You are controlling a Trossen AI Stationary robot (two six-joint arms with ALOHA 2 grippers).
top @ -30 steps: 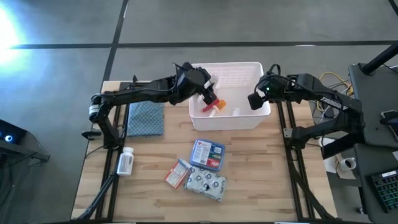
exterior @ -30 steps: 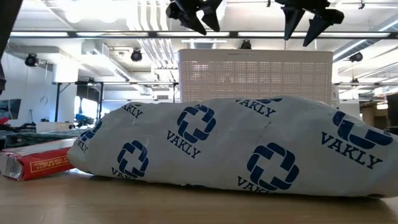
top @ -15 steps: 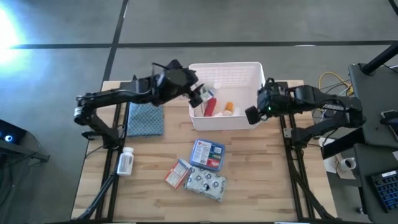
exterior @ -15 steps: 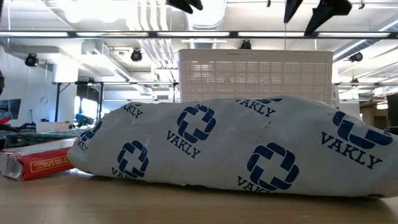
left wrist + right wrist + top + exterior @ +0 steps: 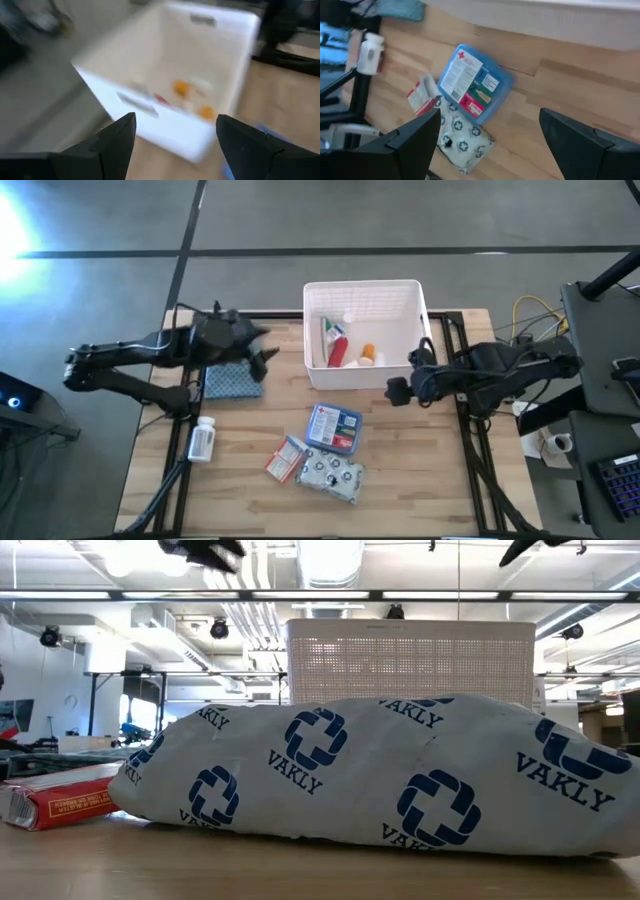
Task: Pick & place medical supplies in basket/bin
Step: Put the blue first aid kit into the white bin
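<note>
The white bin (image 5: 362, 284) stands at the table's far middle; in it lie a red-and-white tube (image 5: 337, 346) and a small orange item (image 5: 368, 353). On the table lie the white pill bottle (image 5: 202, 440), blue-white flat box (image 5: 334, 429), red-white packet (image 5: 286, 459) and silvery dotted pouch (image 5: 332, 475). My left gripper (image 5: 262, 348) hangs open, left of the bin, over the cloth's edge; its wrist view faces the bin (image 5: 150, 107). My right gripper (image 5: 398, 391) hangs open before the bin's near right corner, its wrist view facing the flat box (image 5: 475, 90) and pouch (image 5: 462, 140).
A blue-grey folded cloth (image 5: 233, 375) lies left of the bin. In the low view the pouch (image 5: 380, 775) fills the foreground, with the packet (image 5: 60, 802) at its left and the bin (image 5: 410, 660) behind. Bare wood lies along the table's right side.
My left gripper has drawn back from over the bin toward the table's left, and the red-and-white tube that was at its fingers now lies in the bin. My right gripper has moved from the bin's right end toward the near edge, past the bin's near right corner.
</note>
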